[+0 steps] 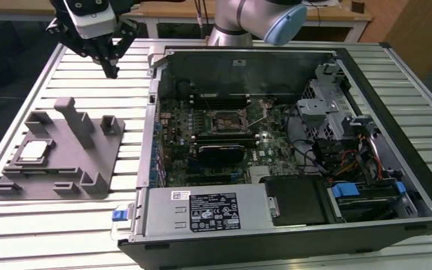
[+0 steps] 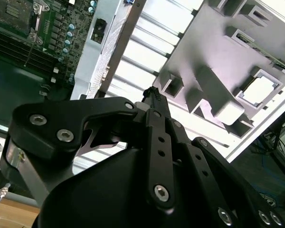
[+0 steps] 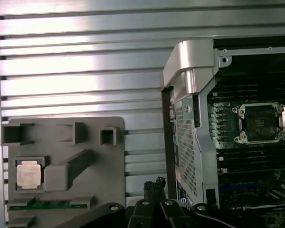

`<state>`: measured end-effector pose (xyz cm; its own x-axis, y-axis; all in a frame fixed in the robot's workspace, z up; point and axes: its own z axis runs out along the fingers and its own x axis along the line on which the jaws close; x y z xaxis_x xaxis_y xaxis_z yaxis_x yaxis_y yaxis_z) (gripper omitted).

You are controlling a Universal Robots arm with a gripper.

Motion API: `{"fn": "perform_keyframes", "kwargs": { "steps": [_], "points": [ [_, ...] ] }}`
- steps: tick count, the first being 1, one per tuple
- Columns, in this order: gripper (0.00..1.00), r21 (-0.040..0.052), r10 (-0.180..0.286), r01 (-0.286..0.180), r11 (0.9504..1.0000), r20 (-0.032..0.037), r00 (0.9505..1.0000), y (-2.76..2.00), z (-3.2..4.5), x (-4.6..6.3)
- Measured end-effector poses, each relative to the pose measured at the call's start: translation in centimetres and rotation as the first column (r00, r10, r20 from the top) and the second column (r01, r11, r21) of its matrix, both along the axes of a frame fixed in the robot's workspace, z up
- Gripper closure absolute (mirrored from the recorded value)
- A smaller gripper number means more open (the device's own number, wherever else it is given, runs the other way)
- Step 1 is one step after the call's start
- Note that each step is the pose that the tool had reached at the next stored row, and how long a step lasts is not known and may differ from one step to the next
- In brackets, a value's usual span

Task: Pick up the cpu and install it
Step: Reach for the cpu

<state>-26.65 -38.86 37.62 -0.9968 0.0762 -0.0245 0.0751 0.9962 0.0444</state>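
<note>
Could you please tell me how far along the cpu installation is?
Nothing looks done yet: the cpu lies in the gray holder block. The gripper, shut and empty, hovers apart from it. Pickup and seating in the empty-looking motherboard socket remain.

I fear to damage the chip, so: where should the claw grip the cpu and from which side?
Probably by two opposite thin edges, coming straight down from above. The cpu lies flat, metal top up, in a recess of the gray holder, whose walls seem to block a sideways approach.
</note>
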Motion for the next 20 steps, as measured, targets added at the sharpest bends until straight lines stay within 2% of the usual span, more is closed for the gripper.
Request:
{"fn": "perform_keyframes", "kwargs": {
  "steps": [20],
  "points": [
    [0.89, 0.0, 0.0, 0.0, 1.0, 0.0001, 1.0, 0.24, -0.4, -2.5]
  ]
}}
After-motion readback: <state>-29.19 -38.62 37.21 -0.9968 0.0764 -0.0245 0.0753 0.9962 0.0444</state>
